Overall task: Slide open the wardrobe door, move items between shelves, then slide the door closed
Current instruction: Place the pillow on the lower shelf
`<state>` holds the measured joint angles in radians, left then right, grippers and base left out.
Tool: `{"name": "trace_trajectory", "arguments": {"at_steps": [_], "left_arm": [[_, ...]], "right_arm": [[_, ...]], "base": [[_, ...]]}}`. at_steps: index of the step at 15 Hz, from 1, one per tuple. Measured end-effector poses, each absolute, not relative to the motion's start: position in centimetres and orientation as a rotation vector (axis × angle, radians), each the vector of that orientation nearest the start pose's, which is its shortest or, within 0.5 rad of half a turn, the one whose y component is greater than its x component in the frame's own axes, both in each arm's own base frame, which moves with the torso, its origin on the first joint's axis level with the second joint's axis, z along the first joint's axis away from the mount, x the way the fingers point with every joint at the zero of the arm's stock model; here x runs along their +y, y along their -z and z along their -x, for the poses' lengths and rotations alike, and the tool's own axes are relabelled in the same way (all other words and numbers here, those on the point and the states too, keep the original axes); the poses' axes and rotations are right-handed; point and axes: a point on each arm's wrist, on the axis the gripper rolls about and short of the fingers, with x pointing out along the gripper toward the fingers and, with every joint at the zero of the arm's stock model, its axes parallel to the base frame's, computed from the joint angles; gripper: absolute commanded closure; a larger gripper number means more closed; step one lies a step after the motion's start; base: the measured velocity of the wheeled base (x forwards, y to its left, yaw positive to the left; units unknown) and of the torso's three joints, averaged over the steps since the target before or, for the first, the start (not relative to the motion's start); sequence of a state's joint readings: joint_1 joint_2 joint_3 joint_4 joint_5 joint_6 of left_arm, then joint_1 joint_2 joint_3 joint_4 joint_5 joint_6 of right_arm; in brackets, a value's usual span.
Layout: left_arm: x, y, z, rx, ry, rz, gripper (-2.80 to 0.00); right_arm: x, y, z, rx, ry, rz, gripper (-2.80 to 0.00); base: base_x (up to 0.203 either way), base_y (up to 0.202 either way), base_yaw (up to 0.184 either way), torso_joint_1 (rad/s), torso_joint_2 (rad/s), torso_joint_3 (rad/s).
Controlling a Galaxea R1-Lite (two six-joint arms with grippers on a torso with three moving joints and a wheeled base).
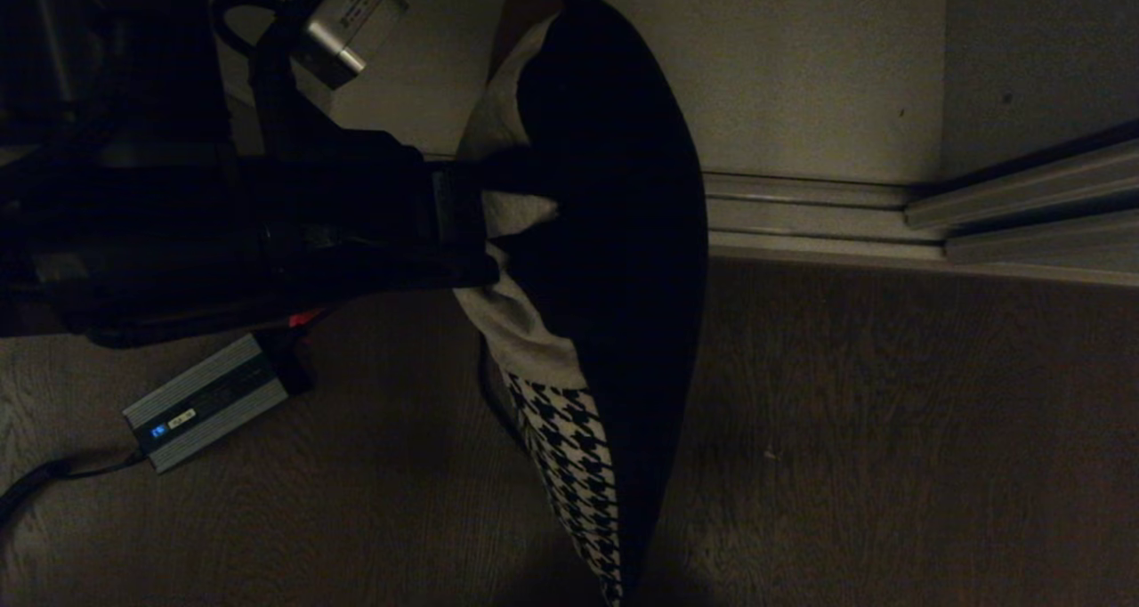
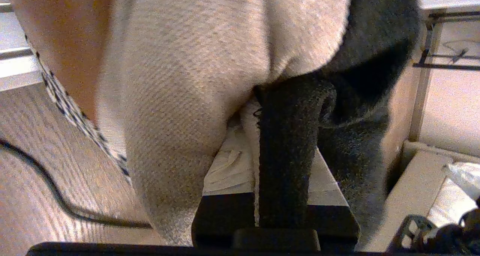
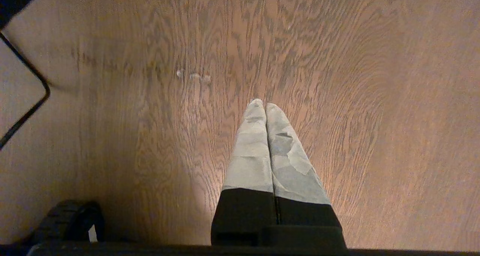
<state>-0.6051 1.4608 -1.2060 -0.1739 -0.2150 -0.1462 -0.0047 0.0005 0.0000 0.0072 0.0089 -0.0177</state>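
Note:
The cushion [image 1: 534, 331] hangs on edge above the wood floor, with beige, black and houndstooth blocks showing. My left gripper [image 1: 498, 220] reaches in from the left and is shut on its side seam. In the left wrist view the cushion [image 2: 180, 79] fills the frame, and a fold of its black fabric is pinched between the pads [image 2: 225, 166] of the left gripper [image 2: 285, 136]. Behind it lies an off-white shelf board [image 1: 801, 73], and the pale sliding wardrobe door [image 1: 1041, 55] stands at the back right. My right gripper [image 3: 265, 105] is parked, shut and empty, over bare floor.
A ribbed metal floor track [image 1: 801, 215] runs between the shelf and the wood floor [image 1: 890, 447]. A small silver box [image 1: 205, 402] with a cable lies on the floor at the left. A black cable [image 2: 56, 188] trails across the floor.

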Motion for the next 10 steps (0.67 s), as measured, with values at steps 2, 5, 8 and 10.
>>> {"name": "trace_trajectory", "arguments": {"at_steps": [2, 5, 8, 10], "left_arm": [[-15.2, -31.6, -21.2, 0.145, 0.812, 0.119, 0.0], [-15.7, -31.1, -21.9, 0.129, 0.794, 0.12, 0.0], [-16.3, -30.9, -23.0, 0.052, 0.732, 0.142, 0.0], [-16.6, -30.8, -23.5, 0.021, 0.725, 0.15, 0.0]], "right_arm": [[0.0, -7.5, 2.3, 0.009, -0.004, 0.018, 0.0], [0.0, -7.5, 2.3, 0.008, -0.004, 0.018, 0.0], [0.0, -7.5, 2.3, 0.008, -0.004, 0.018, 0.0], [0.0, -7.5, 2.3, 0.008, -0.005, 0.017, 0.0]], "base": [[0.0, 0.0, 0.0, 0.0, 0.0, -0.197], [0.0, 0.0, 0.0, 0.004, 0.0, -0.175], [0.0, 0.0, 0.0, 0.003, 0.0, -0.056], [0.0, 0.0, 0.0, 0.0, 0.0, 0.0]]}}
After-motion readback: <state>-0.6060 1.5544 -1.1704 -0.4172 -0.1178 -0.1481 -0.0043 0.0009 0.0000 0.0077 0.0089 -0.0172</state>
